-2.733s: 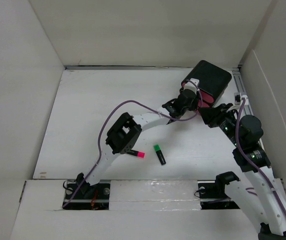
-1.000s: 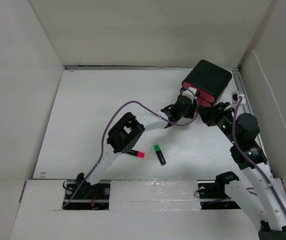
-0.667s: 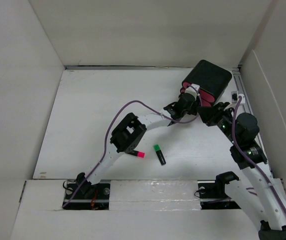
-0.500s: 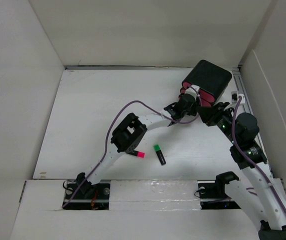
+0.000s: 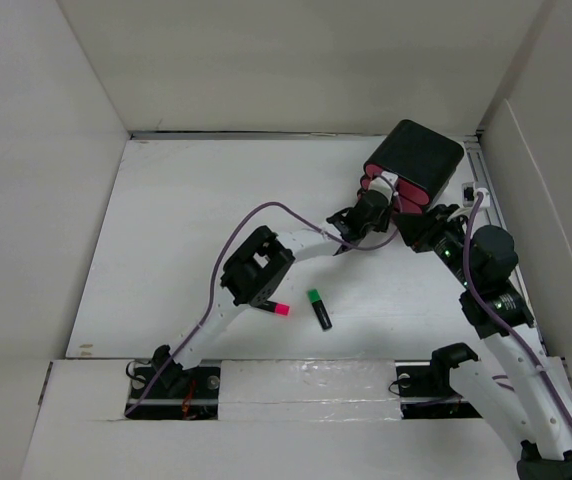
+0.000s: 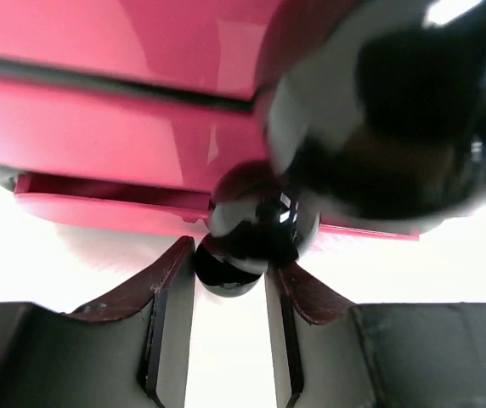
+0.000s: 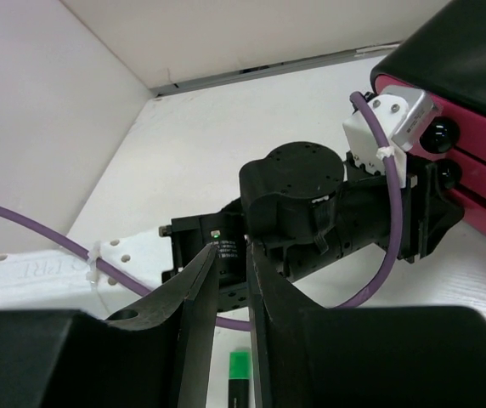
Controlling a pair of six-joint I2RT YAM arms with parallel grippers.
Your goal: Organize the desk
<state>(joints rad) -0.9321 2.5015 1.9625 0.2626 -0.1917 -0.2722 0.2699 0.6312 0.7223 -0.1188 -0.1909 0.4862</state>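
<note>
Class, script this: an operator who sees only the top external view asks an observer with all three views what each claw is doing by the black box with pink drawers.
Operator: From above, the left claw meets the box. What is it on?
Observer: In the left wrist view its fingers flank a black knob on a pink drawer. Whether they squeeze it is unclear.
Operator: And the right claw?
Observer: In the right wrist view its jaws stand barely apart, with nothing held.
</note>
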